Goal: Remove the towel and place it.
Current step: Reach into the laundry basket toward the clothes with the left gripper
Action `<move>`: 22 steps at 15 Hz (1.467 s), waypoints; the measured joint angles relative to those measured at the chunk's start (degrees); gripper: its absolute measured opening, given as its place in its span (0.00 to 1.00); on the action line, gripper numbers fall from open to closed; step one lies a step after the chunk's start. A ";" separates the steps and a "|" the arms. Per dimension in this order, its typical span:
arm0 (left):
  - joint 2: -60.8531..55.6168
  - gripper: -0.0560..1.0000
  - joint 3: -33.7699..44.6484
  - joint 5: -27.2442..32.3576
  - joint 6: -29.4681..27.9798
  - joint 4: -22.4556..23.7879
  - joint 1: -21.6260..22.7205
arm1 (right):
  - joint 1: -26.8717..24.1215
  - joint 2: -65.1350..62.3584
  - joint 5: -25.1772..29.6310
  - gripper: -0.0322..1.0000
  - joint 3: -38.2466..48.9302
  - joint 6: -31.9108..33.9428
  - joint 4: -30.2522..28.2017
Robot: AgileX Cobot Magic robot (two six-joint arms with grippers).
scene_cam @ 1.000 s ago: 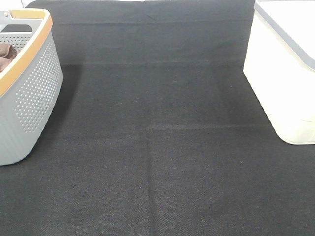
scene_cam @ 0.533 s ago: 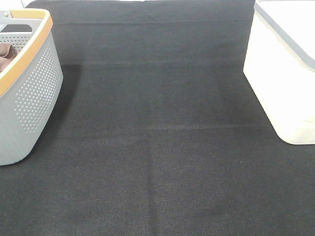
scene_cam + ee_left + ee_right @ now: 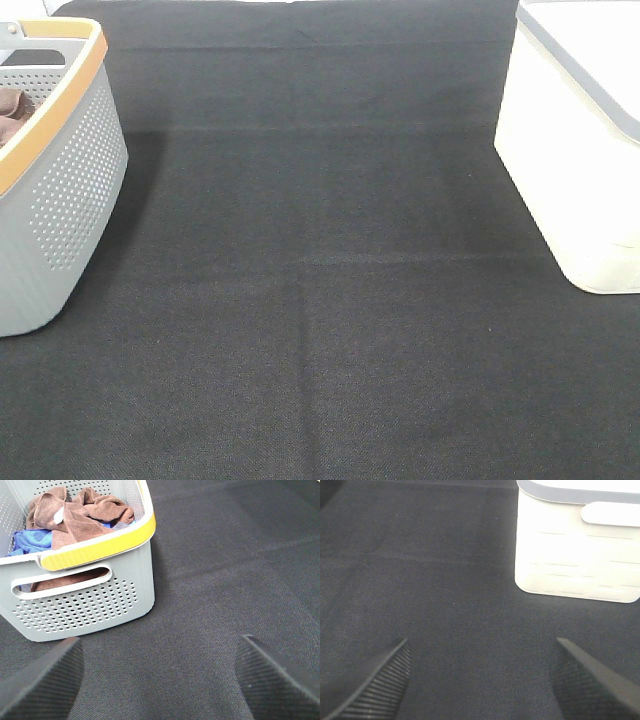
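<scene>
The towel [image 3: 72,522], reddish-brown with a small white tag, lies crumpled in the grey basket [image 3: 85,607] with a yellow rim, in the left wrist view. More brown cloth [image 3: 107,504] is bunched beside it, over a blue cloth [image 3: 30,539]. My left gripper [image 3: 160,680] is open and empty above the black mat, a short way in front of the basket. My right gripper [image 3: 480,680] is open and empty, facing the white box [image 3: 577,545]. Neither gripper shows in the exterior high view, where only a bit of brown cloth [image 3: 8,110] peeks from the basket [image 3: 60,200].
The basket stands at the left edge and the white lidded box [image 3: 580,150] at the right edge of the black mat [image 3: 320,300]. Brown cloth also shows through the basket's handle slot [image 3: 60,580].
</scene>
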 joint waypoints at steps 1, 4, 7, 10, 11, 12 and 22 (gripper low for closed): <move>0.00 0.80 0.00 0.00 0.00 0.00 0.00 | 0.00 0.00 0.00 0.74 0.00 0.00 0.00; 0.00 0.80 0.00 0.00 0.00 0.00 0.00 | 0.00 0.00 0.00 0.74 0.00 0.00 0.00; 0.00 0.80 0.00 0.00 0.00 0.00 0.00 | 0.00 0.00 0.00 0.74 0.00 0.00 0.00; 0.00 0.80 0.00 0.00 0.00 0.00 0.00 | 0.00 0.00 0.00 0.74 0.00 0.00 0.00; 0.00 0.80 0.00 0.00 0.00 0.00 0.00 | 0.00 0.00 0.00 0.74 0.00 0.00 0.00; 0.00 0.80 0.00 0.00 0.00 0.00 0.00 | 0.00 0.00 0.00 0.74 0.00 0.00 0.00; 0.00 0.80 0.00 0.00 0.00 0.00 0.00 | 0.00 0.00 0.00 0.74 0.00 0.00 0.00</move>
